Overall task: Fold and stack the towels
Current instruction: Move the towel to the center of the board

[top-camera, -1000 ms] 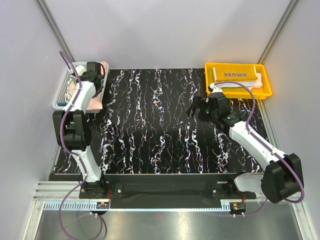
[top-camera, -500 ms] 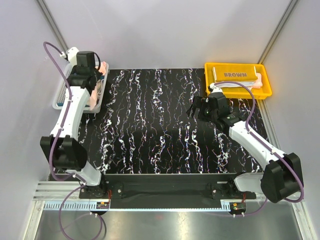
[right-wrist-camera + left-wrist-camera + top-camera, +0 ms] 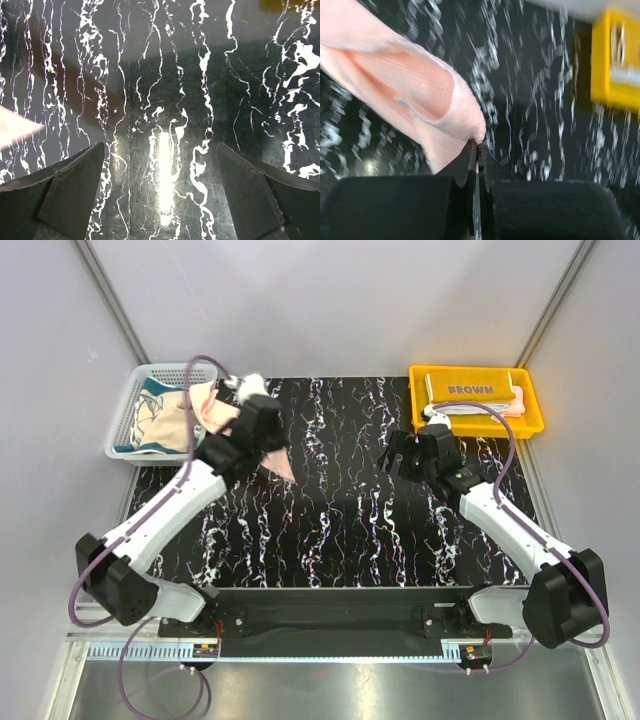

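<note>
Pink towel (image 3: 420,95) is pinched only by its edge in your left fingers (image 3: 465,167); a quick swing could shake it loose. Your right fingers (image 3: 70,185) hover spread apart.

My gripper (image 3: 160,150) hangs over the black mat (image 3: 165,75) with its white marbled streaks, jaws spread wide. My two dark fingers (image 3: 70,195) come in at 7 and 5 o'clock, and between them lies mat with a bright streak of glare. At 9 o'clock the pale tip of a pink towel (image 3: 12,131) pokes in from the edge, apart from my fingers. At 1 o'clock a blurred sliver of yellow tray (image 3: 280,4) shows.
</note>
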Controlling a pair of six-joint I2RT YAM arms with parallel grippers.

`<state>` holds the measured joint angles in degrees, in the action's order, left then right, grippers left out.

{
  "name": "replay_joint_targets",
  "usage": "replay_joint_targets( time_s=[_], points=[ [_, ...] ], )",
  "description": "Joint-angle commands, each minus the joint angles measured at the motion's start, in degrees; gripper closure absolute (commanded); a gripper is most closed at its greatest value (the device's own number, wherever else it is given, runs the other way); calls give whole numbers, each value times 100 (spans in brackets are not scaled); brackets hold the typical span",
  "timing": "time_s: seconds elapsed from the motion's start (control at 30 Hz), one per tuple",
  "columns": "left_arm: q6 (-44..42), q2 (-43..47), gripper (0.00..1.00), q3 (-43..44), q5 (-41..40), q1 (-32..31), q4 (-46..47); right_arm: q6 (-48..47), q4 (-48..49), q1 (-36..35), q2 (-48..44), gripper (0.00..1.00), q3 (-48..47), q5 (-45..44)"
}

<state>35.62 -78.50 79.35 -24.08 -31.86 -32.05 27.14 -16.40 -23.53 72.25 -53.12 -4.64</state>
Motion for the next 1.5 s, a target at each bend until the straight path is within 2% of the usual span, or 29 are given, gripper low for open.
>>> replay_joint_targets(
  time_s=[0.0,0.17,0.3,0.33,0.37,0.43,0.47,0.6,0.73,0.83,0.97,1.03,1.2,1.27,1.47],
  points=[
    [138,-209,100,-613,104,-750,453,28,-12,6,-159,0,-146,-335],
    [34,-1498,100,-474,859,-1453,621,108,-56,-2,-35,0,-93,-432],
    [-361,-2555,100,692,1440,-1727,104,178,-108,-3,0,0,-32,-520],
    [-380,-2722,86,800,1476,-1780,33,178,-126,-3,35,0,-31,-572],
    [-371,-2810,80,862,1519,-1771,24,178,-170,-3,52,0,-40,-616],
    [-336,-2820,76,837,1573,-1780,172,178,-205,-3,70,0,-23,-643],
    [-310,-2785,66,845,1555,-1771,234,187,-205,-3,70,0,-5,-643],
    [-109,-2303,48,731,1082,-1701,270,161,-179,-3,149,0,39,-397],
    [515,-1268,51,30,826,-1307,384,64,-179,-125,429,0,-5,-142],
    [1060,-573,53,-1058,712,-1095,463,-68,-249,-564,798,1,-250,-352],
    [1623,104,53,-2114,562,-1086,489,-138,-363,-1153,1405,11,-646,-616],
    [1905,334,53,-2850,754,-1086,873,-121,-346,-1337,1816,16,-839,-634],
    [2229,239,53,-3627,1431,-1147,1429,-208,-390,-1575,2609,20,-1419,-687],
    [2300,186,50,-3918,1502,-1209,1744,-244,-425,-1681,2847,20,-1630,-774],
    [2310,-200,46,-3972,1617,-1200,2133,-200,-521,-1813,3260,19,-1956,-862]
  ],
)
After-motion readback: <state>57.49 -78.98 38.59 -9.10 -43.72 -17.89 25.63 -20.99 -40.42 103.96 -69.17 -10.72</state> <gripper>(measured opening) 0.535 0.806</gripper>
